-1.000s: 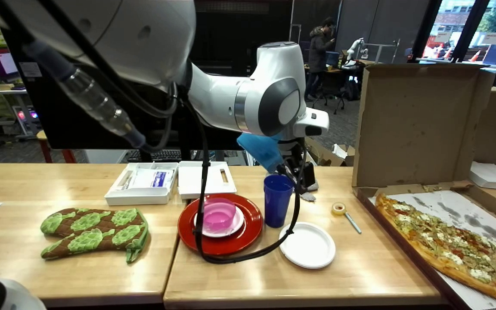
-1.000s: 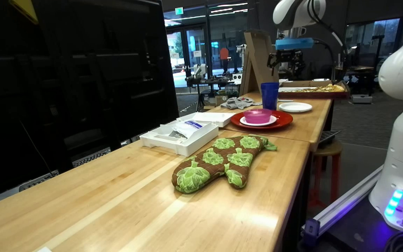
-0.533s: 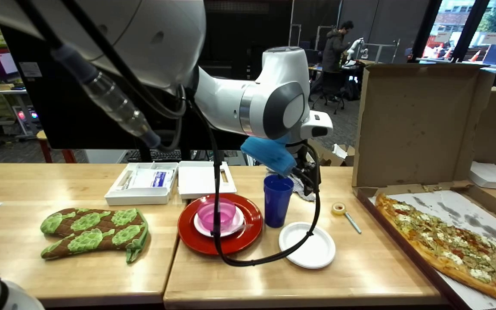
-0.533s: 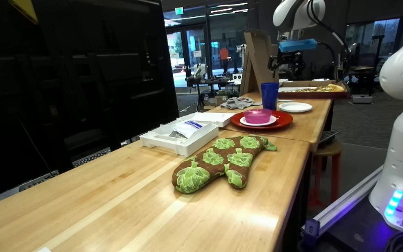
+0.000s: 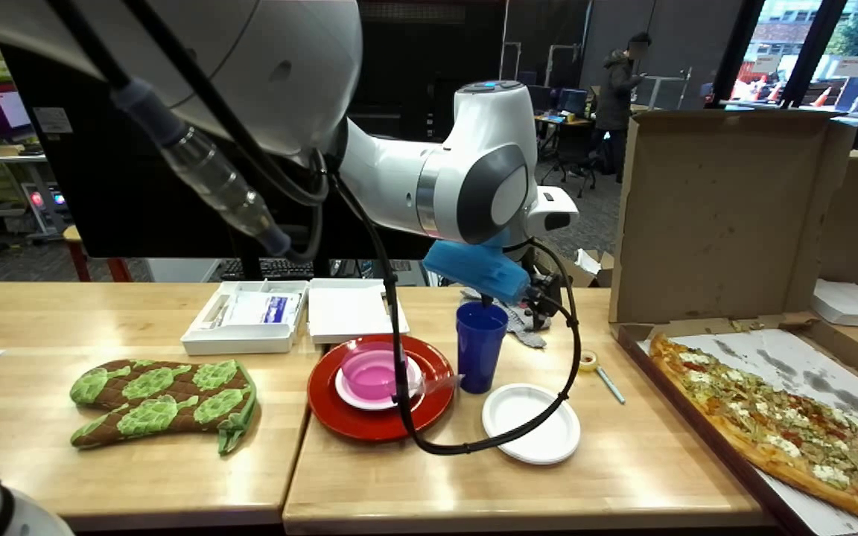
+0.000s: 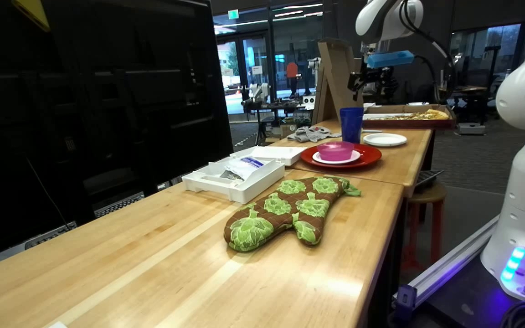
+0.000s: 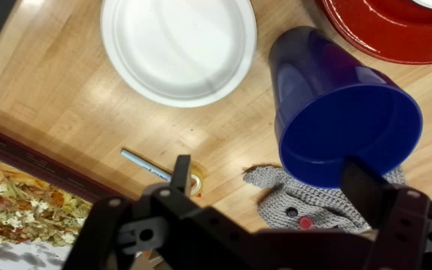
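My gripper (image 7: 268, 168) is open and empty, its two fingers wide apart. In both exterior views the gripper (image 5: 512, 313) hangs above the table near the top of a blue cup (image 5: 478, 353). In the wrist view the cup (image 7: 309, 67) stands upright, and one finger (image 7: 362, 195) overlaps its rim; whether it touches, I cannot tell. The other finger (image 7: 181, 172) shows over a tape roll (image 7: 197, 183). A grey knitted piece with buttons (image 7: 313, 204) lies below, partly hidden by the cup and gripper. The cup (image 6: 351, 125) also shows in an exterior view.
A white plate (image 5: 532, 424), a red plate (image 5: 325, 406) bearing a pink bowl (image 5: 369, 372), and a pen (image 5: 611, 385) lie near the cup. An open pizza box (image 5: 727, 223) stands to one side. A white case (image 5: 243, 342) and an oven mitt (image 5: 164, 402) are on the table.
In an exterior view the arm and gripper have barely moved, and the wrist has turned. The gripper remains above the cup area. Objects on the table stay put.
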Robot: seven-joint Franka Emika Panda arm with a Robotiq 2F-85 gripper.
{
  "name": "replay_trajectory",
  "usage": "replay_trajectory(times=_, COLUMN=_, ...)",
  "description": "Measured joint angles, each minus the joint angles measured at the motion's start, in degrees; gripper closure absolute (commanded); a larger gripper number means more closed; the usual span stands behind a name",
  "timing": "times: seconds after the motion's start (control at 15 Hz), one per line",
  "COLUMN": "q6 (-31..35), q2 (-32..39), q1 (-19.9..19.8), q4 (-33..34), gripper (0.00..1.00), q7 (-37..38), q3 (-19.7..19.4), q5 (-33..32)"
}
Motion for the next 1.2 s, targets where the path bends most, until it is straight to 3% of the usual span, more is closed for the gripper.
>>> replay_trajectory(times=1.2, q6=0.83, q2=7.45, q1=1.36, q4=5.06, gripper=0.00, q7=-15.08, q3=-2.44, q5=4.79)
